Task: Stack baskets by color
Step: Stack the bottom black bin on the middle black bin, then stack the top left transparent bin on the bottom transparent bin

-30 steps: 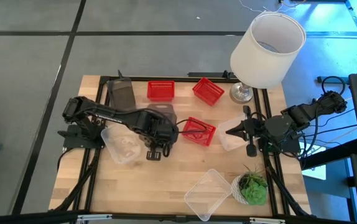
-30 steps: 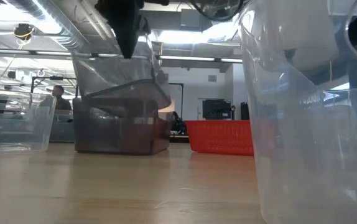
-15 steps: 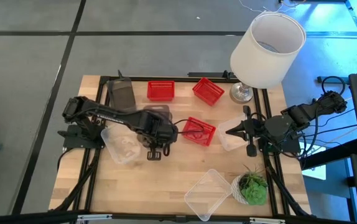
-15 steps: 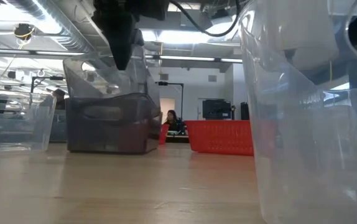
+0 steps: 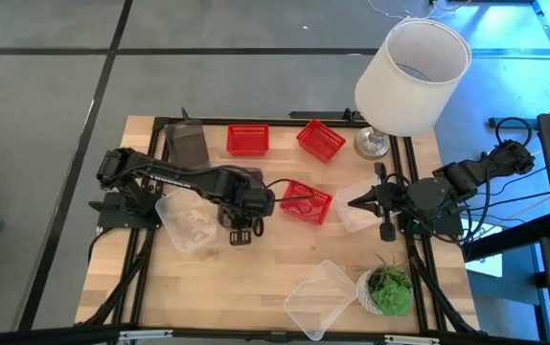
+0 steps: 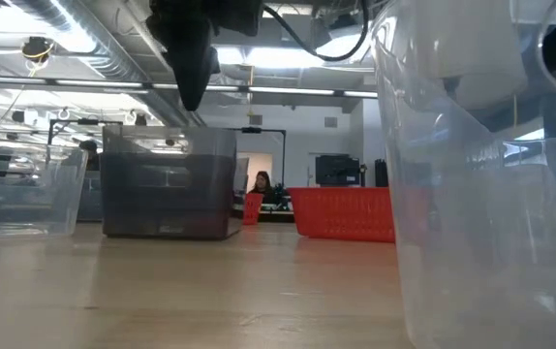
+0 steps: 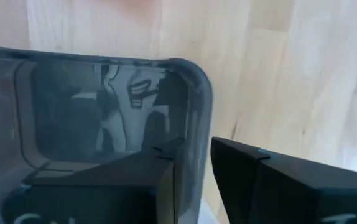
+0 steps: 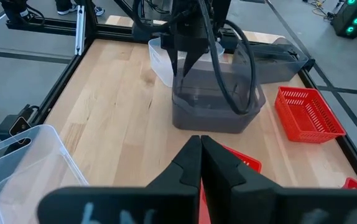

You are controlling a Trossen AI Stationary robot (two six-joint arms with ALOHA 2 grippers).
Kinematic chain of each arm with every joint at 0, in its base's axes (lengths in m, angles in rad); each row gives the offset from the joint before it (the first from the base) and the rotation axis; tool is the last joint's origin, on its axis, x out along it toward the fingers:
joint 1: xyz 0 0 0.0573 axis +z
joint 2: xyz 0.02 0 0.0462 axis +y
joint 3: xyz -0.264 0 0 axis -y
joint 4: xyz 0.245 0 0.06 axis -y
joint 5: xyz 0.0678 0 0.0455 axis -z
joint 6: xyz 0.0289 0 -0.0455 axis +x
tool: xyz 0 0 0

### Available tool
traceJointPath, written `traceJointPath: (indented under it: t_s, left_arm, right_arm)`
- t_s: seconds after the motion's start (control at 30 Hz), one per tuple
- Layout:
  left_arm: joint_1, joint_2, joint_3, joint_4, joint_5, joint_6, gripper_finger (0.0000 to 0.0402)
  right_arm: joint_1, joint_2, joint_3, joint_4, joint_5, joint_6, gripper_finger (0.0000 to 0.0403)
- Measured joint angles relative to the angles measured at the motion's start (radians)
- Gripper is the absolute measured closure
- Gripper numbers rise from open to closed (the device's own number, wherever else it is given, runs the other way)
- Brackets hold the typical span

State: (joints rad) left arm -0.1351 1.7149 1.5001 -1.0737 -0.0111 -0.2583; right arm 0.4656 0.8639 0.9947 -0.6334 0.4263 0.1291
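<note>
Now the left gripper (image 5: pixel 240 233) hangs just above the grey basket's (image 8: pixel 216 93) rim, fingers parted; the right gripper (image 5: pixel 355 203) waits clenched.

Left arm: extends from its base at the left edge of the surface toward the centre, wrist bent downward. Left gripper (image 5: pixel 240 233) points down, its jaws parted a little, both fingers just above the rim of the dark grey basket (image 7: pixel 97 112); no firm clamp can be confirmed.

Right arm: folded high at the right edge of the surface. Right gripper (image 5: pixel 356 202) points toward the centre, its jaws pressed together, holding nothing.
</note>
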Motion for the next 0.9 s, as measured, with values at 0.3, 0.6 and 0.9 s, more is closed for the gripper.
traceJointPath:
  t_s: [0.3,0.6,0.9]
  left_arm:
    - [0.031,0.000,0.251,-0.249,-0.189,-0.072,0.0333]
    - [0.080,-0.022,0.392,-0.421,-0.217,-0.233,0.0334]
    - [0.037,-0.083,0.394,-0.432,-0.218,-0.343,0.0336]
  right_arm:
    - [0.000,0.000,0.000,0.009,-0.007,0.008,0.0395]
    - [0.000,0.000,0.000,0.049,-0.153,0.049,0.0395]
    - [0.000,0.021,0.000,0.189,-0.167,0.076,0.0395]
